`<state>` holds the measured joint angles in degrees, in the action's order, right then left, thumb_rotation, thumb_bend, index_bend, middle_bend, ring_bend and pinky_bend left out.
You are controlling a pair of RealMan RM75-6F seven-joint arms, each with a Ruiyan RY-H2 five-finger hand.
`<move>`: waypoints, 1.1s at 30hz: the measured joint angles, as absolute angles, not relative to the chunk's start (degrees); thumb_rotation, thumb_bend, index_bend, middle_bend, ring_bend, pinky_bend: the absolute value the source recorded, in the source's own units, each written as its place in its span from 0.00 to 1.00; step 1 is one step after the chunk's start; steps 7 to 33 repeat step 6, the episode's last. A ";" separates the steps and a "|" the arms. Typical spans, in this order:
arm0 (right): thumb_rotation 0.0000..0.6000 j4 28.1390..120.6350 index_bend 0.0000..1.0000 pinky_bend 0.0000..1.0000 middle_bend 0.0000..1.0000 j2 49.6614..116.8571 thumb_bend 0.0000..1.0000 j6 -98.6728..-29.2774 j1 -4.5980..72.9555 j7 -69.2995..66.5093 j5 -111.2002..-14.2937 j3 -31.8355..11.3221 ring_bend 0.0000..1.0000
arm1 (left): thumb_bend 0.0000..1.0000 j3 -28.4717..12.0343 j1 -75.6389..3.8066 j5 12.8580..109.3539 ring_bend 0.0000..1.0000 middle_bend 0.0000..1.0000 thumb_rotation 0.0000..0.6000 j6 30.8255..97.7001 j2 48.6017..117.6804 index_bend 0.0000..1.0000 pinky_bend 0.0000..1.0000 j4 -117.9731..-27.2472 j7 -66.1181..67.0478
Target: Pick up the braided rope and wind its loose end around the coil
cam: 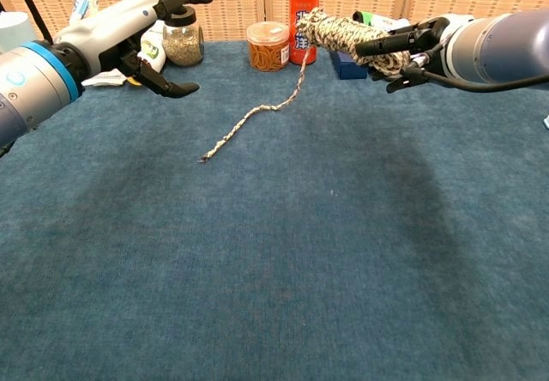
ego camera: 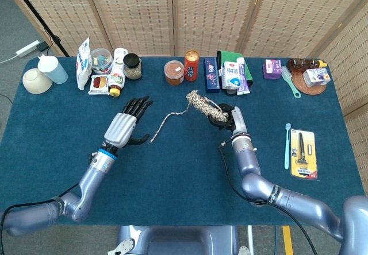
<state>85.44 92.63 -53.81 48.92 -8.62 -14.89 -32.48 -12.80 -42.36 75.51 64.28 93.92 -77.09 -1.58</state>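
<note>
Rope coil (ego camera: 202, 105) gripped in right hand (ego camera: 229, 117), raised above blue table (ego camera: 184, 174), near orange can (cam: 303, 9) in chest view. Loose end (cam: 249, 119) hanging down from coil and lying on cloth, tip pointing toward left hand (ego camera: 122, 130). Left hand holding nothing, fingers spread apart, just beside rope tip but not touching. Behind, along far edge, row of jars, packets and boxes; toothbrush (ego camera: 287, 146) at right side.
</note>
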 measured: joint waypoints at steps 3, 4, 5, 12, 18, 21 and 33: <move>1.00 85.91 0.77 0.64 0.67 92.41 0.75 -53.54 48.32 -8.44 -15.53 -32.31 0.55 | 0.25 -12.88 -41.93 75.55 0.00 0.00 1.00 64.68 92.79 0.00 0.00 -78.86 -1.19; 1.00 86.15 0.77 0.64 0.67 92.27 0.75 -53.47 48.17 -8.35 -15.66 -32.28 0.55 | 0.25 -12.90 -41.77 75.53 0.00 0.00 1.00 64.82 92.33 0.00 0.00 -79.62 -0.94; 1.00 86.41 0.77 0.64 0.67 92.12 0.75 -53.44 48.03 -8.25 -15.79 -32.26 0.55 | 0.25 -12.96 -41.52 75.47 0.00 0.00 1.00 65.04 91.62 0.00 0.00 -80.81 -0.54; 1.00 86.79 0.77 0.64 0.67 91.90 0.75 -53.44 47.83 -8.12 -16.00 -32.24 0.55 | 0.25 -13.01 -41.32 75.42 0.00 0.00 1.00 65.23 91.05 0.00 0.00 -81.78 -0.20; 1.00 86.79 0.77 0.64 0.67 91.90 0.75 -53.44 47.83 -8.12 -16.00 -32.24 0.55 | 0.25 -13.01 -41.32 75.42 0.00 0.00 1.00 65.23 91.05 0.00 0.00 -81.78 -0.20; 1.00 86.79 0.77 0.64 0.67 91.90 0.75 -53.44 47.83 -8.12 -16.00 -32.24 0.55 | 0.25 -13.01 -41.32 75.42 0.00 0.00 1.00 65.23 91.05 0.00 0.00 -81.78 -0.20; 1.00 86.79 0.77 0.64 0.67 91.90 0.75 -53.44 47.83 -8.12 -16.00 -32.24 0.55 | 0.25 -13.01 -41.32 75.42 0.00 0.00 1.00 65.23 91.05 0.00 0.00 -81.78 -0.20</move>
